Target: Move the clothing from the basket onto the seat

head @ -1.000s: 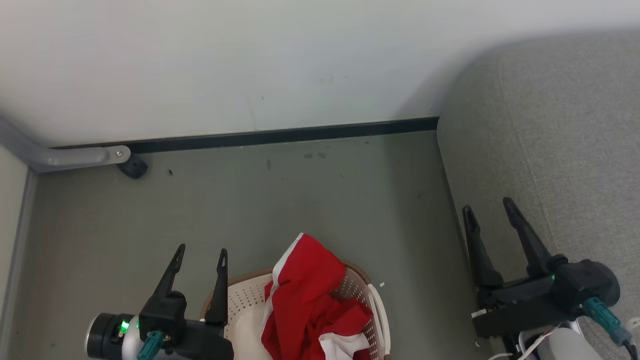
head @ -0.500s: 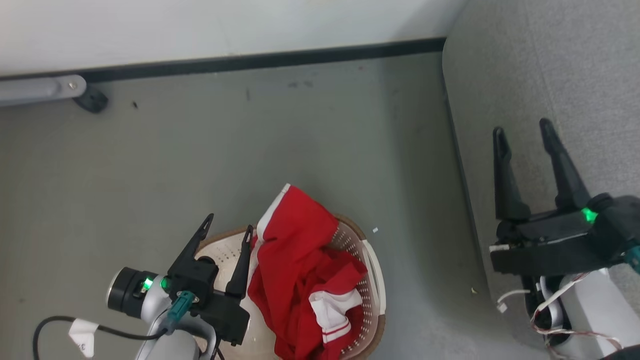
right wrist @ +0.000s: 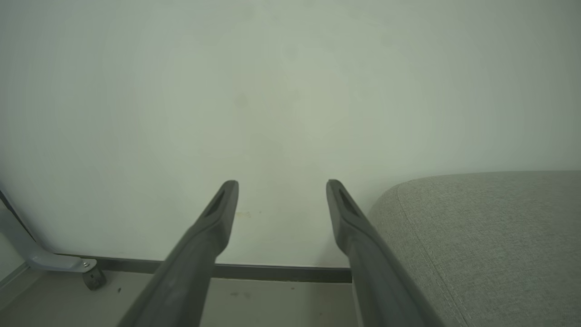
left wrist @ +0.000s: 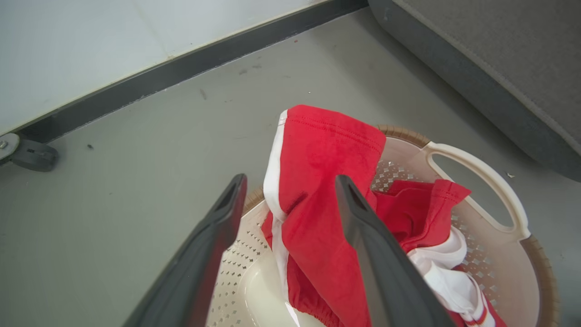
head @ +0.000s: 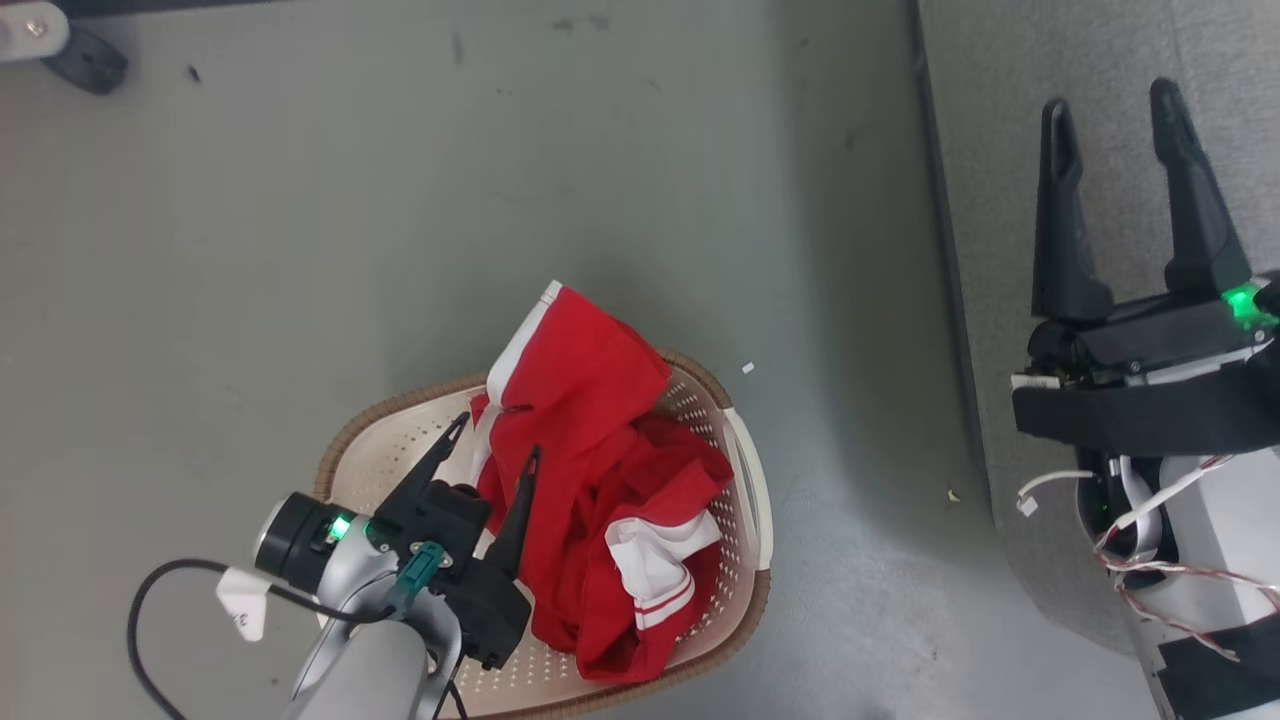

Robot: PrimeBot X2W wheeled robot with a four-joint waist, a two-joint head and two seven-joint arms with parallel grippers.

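Note:
Red clothing (head: pixel 600 470) with white panels and striped trim is heaped in the cream perforated basket (head: pixel 745 480) on the floor; one fold hangs over the basket's far rim. My left gripper (head: pixel 497 440) hovers open over the basket's left half, its fingertips at the garment's near edge. The left wrist view has the red clothing (left wrist: pixel 317 190) between and behind the spread fingers of that gripper (left wrist: pixel 290 181), above the basket (left wrist: pixel 481 172). My right gripper (head: pixel 1110 100) is open and empty over the grey seat (head: pixel 1000 130). The right wrist view shows this gripper (right wrist: pixel 281 186) facing the wall beside the seat (right wrist: pixel 476 236).
Grey floor surrounds the basket. A dark caster (head: pixel 85 60) and grey bracket (head: pixel 25 25) sit at the far left by the wall. A black skirting strip (left wrist: pixel 181 68) runs along the wall base. Small scraps (head: pixel 747 368) lie between basket and seat.
The head camera has tilted down, so the whole scene slid up the picture. My left gripper has come in over the basket toward the red clothing. Both grippers stayed open.

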